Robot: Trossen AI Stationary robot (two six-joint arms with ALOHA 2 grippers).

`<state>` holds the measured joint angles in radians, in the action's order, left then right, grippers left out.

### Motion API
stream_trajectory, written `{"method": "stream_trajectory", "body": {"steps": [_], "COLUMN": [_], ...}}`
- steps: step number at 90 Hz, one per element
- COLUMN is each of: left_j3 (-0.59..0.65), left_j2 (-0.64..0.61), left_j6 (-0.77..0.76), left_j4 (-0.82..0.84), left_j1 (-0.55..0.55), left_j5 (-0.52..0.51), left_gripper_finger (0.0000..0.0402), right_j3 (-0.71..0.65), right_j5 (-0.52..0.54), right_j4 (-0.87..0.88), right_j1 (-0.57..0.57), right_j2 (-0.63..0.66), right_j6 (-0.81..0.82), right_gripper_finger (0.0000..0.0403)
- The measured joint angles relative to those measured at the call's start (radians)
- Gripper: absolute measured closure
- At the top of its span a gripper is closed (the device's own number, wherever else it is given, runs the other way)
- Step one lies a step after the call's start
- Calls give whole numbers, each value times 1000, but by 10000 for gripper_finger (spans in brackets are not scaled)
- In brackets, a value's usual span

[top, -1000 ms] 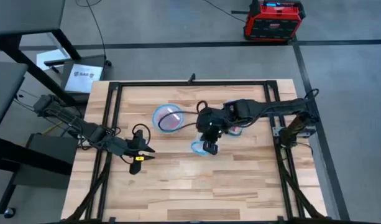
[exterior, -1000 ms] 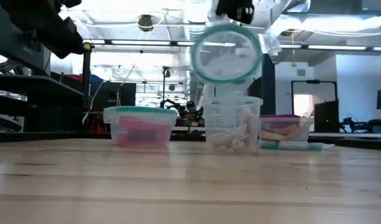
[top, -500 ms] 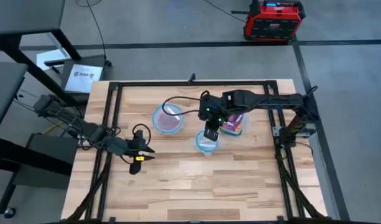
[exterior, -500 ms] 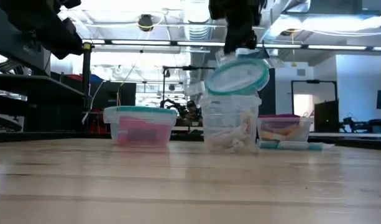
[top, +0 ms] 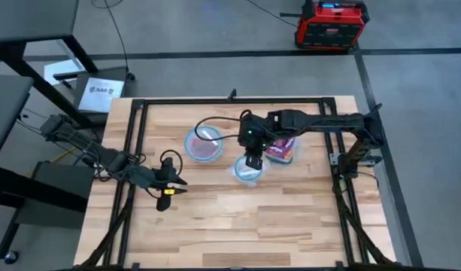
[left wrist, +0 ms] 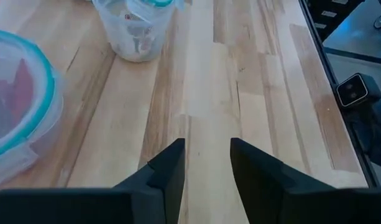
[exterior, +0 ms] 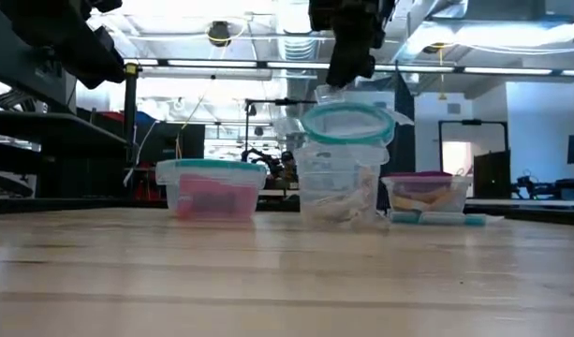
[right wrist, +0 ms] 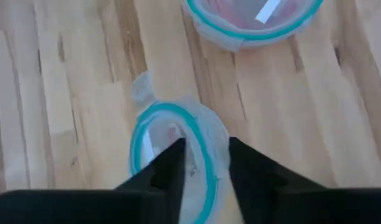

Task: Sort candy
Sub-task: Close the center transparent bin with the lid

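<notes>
Your right end effector [top: 252, 160] is open just above the lid [exterior: 346, 123] on the middle tub [exterior: 338, 192] of white candy [exterior: 347, 206], centre tabletop [top: 215, 218]; your open left end effector [top: 179, 186] waits well apart.

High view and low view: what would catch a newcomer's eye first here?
The right gripper at mid-table, open just above a teal-rimmed lid on the tall clear tub of pale candy sticks. Either side of it stand a round container with red candy and a rectangular one. The left gripper waits open near the table's left edge.
</notes>
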<state>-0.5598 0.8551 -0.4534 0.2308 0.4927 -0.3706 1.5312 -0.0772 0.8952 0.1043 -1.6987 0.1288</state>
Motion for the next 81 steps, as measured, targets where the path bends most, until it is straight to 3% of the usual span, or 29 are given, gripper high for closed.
{"method": "stream_trajectory", "body": {"steps": [18,40,56,65,81], "left_j3": [0,0,0,0,0], "left_j2": [0,0,0,13,133], "left_j6": [0,0,-20,-31,-17], "left_j4": [-2,-2,-10,-58,-166], "left_j1": [0,0,-2,-19,-71], "left_j5": [0,0,-2,-25,-27], "left_gripper_finger": [289,289,289,289,289], "right_j3": [-26,-29,1,-103,-432], "right_j5": [0,-7,-27,76,252], "right_j4": [-67,-124,102,103,-169], "right_j1": [12,8,-27,-66,-102], "right_j2": [-4,-17,59,178,362], "right_j6": [-19,-55,-26,23,80], "right_gripper_finger": [198,177,177,179,184]}}
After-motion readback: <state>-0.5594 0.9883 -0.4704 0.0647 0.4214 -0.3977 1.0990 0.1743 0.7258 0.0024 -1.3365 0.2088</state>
